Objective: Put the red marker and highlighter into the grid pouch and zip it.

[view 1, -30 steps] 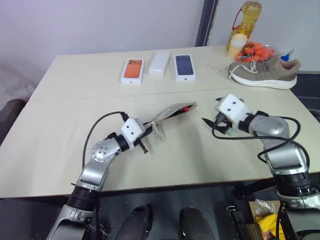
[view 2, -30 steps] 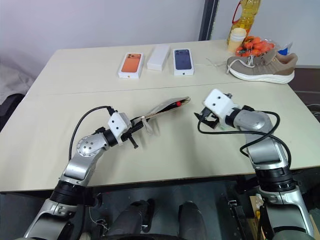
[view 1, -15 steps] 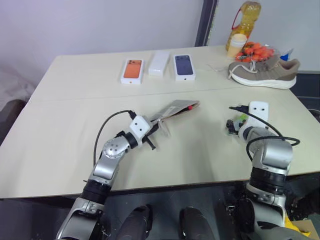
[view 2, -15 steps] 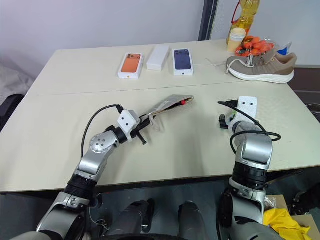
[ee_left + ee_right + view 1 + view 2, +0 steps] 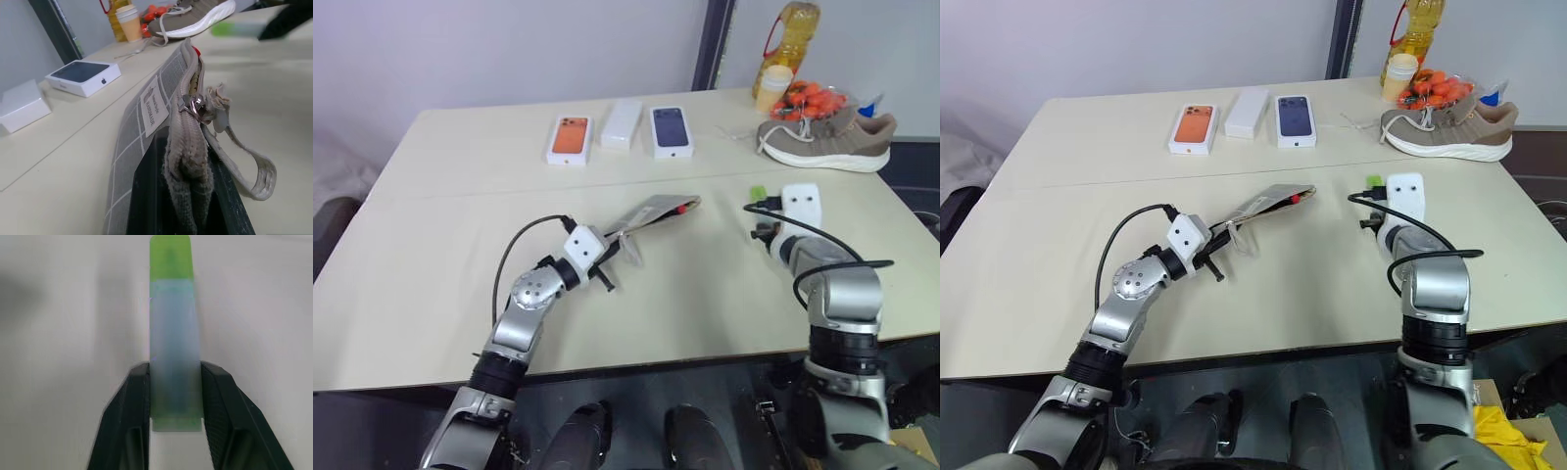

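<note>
My left gripper (image 5: 610, 245) is shut on the zipper end of the grid pouch (image 5: 651, 211), a grey fabric pouch with white grid lines held tilted off the table. In the left wrist view the pouch (image 5: 142, 122) rises between the fingers (image 5: 146, 196), its beige zipper pull (image 5: 217, 105) hanging loose. The red marker (image 5: 684, 207) pokes its red tip out of the pouch's far end. My right gripper (image 5: 174, 369) is shut on the highlighter (image 5: 174, 333), pale bluish with a green cap (image 5: 758, 192), to the right of the pouch.
Three phone boxes lie in a row at the back: orange (image 5: 572, 139), white (image 5: 622, 123), dark blue (image 5: 672, 131). A grey shoe (image 5: 827, 141), an oil bottle (image 5: 783, 54) and a bag of orange items (image 5: 813, 98) crowd the back right corner.
My right gripper swung right from the table's middle, turned and closed on the highlighter. The left gripper kept holding the pouch, almost still.
</note>
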`<state>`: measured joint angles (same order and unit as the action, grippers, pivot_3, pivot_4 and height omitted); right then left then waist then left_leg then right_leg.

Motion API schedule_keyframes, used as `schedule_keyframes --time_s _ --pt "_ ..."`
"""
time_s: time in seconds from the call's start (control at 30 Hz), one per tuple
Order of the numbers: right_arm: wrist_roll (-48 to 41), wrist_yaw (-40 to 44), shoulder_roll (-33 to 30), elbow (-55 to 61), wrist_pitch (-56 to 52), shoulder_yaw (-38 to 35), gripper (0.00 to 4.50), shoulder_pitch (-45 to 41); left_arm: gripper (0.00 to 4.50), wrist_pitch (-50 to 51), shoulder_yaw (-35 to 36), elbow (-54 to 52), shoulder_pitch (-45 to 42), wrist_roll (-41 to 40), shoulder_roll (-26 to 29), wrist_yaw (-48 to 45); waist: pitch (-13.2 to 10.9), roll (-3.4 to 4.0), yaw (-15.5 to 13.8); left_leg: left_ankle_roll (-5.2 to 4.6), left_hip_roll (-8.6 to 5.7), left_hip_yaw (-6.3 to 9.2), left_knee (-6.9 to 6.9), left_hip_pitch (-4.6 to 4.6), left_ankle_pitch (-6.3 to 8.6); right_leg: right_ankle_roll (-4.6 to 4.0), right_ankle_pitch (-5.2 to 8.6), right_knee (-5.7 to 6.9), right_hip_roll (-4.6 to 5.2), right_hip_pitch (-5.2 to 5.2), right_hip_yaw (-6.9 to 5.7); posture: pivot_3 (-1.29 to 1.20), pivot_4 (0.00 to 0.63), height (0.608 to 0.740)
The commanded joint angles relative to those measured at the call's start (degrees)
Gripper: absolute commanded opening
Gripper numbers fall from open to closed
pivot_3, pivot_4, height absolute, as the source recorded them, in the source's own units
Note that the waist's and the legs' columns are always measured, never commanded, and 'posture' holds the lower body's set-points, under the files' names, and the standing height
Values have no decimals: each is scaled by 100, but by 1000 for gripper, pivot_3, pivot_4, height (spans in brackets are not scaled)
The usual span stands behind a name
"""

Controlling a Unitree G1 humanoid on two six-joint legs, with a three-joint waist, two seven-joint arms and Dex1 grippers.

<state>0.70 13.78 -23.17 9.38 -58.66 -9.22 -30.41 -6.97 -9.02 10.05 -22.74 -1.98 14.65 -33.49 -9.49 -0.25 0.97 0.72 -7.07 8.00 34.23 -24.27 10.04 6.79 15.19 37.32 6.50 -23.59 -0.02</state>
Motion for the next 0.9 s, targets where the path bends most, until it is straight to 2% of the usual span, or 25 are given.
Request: schedule_keyframes --time_s 0.03,0.13,0.27,0.9 --pt "204 815 -716 424 1515 954 843 112 0 -97 246 -58 -150 -92 78 91 0 -1 12 0 0 0 0 0 0 2 1 0 0 0 0 0 150 740" --pt "306 1557 -1399 597 2662 1411 843 107 0 -97 359 13 -261 -155 109 55 -2 -2 -2 0 0 -2 0 0 0 4 2 -1 0 1 -1 0 150 740" --pt "450 2108 -1924 617 3359 1748 843 221 0 -129 367 33 -290 -201 133 24 -3 -6 -20 -2 0 0 2 0 1 7 4 -8 1 9 -3 0 150 740" --pt "862 2551 -1994 551 3672 2001 843 255 0 -177 268 -141 -213 -203 90 -157 -6 -12 -38 -3 -1 2 3 0 3 6 4 -11 4 9 -3 0 150 740"
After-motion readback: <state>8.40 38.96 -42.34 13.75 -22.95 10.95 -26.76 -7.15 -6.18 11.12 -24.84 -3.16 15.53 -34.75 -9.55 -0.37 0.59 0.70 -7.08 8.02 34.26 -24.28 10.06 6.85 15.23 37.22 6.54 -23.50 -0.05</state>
